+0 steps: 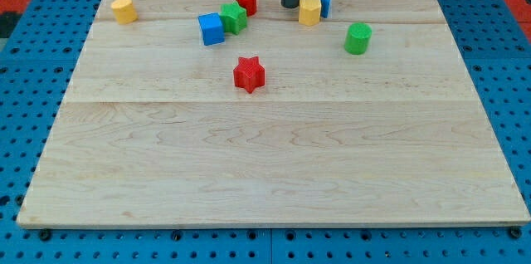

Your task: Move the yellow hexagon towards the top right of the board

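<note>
At the view's top centre, the rod comes down onto the desk (pixel 274 206) and the tip (pixel 289 5) rests on the wood. There is no pincer on this arm, so nothing opens or closes and nothing is held; the rod can only push.

Just beside the tip, on the view's right, stands the yellow hexagon (pixel 309 11), close to the tip or touching it; which cannot be told. A blue block (pixel 323 0) sits right behind the hexagon, towards the view's top right, apparently against it.

The tip lies on the hexagon's left, slightly towards the top. A push to the right would likely carry the hexagon along the top edge, with the blue block in the path.

Farther out:
- red block (pixel 246 0) left of the tip
- green star (pixel 234 17) and blue cube (pixel 211 29) beyond it
- green cylinder (pixel 358 38) at the right
- red star (pixel 248 74) towards the centre
- second yellow block (pixel 124 8) at the top left
</note>
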